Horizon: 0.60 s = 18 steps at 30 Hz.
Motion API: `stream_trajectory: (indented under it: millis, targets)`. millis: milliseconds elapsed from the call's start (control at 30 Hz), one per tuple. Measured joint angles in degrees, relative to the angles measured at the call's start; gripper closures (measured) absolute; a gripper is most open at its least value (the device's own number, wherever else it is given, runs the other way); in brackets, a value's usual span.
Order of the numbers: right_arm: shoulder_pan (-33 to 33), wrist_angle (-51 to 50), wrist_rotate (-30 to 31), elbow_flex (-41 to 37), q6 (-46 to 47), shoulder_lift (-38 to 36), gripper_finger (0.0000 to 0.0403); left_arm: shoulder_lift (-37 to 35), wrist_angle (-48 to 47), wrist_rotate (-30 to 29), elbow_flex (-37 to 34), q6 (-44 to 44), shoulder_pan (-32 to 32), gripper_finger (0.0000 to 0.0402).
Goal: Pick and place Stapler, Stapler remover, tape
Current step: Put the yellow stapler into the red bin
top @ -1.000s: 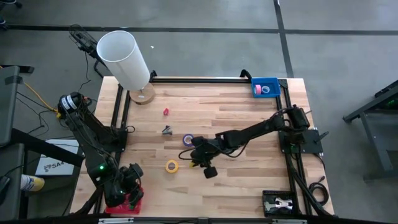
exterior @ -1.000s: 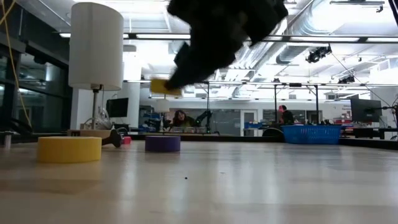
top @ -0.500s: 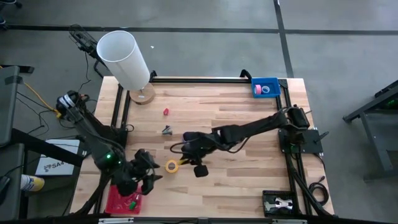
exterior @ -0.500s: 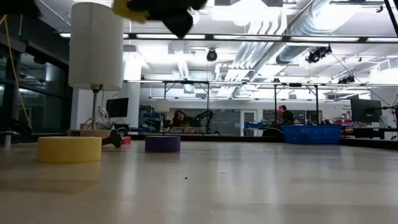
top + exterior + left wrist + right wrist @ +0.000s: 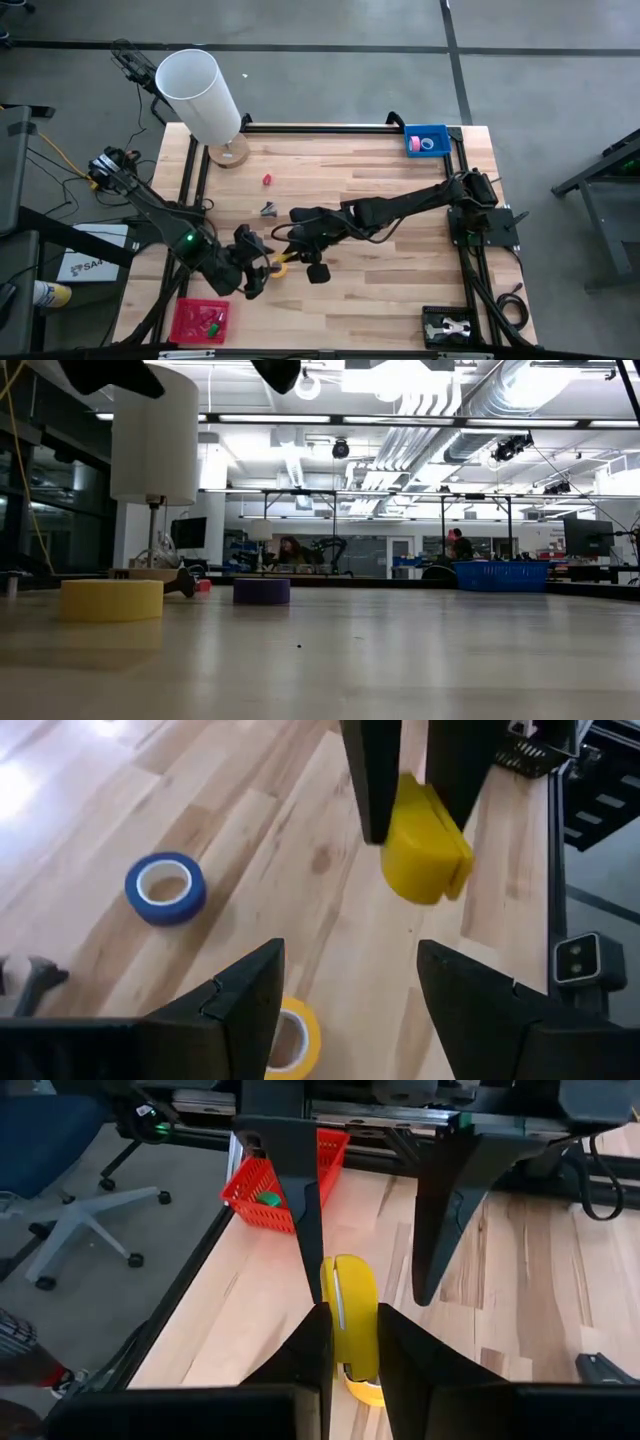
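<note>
R end effector clenched on yellow stapler, held above table | L end effector released, facing stapler | yellow tape, purple tape on table | red basket at table's near-left corner

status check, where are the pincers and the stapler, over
Right pincer shut on yellow stapler, up off the table. Left pincer open, facing it, not touching. Yellow tape roll on the table below, nothing in the left pincer.
</note>
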Motion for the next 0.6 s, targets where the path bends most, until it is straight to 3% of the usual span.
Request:
stream_trajectory:
  millis: [600]
  targets:
    - [0.0,-3.2,4.7,-0.1,1.6,0.0,0.0357,0.0,2.6,-1.7,0.0,4.1,0.8,0.0177]
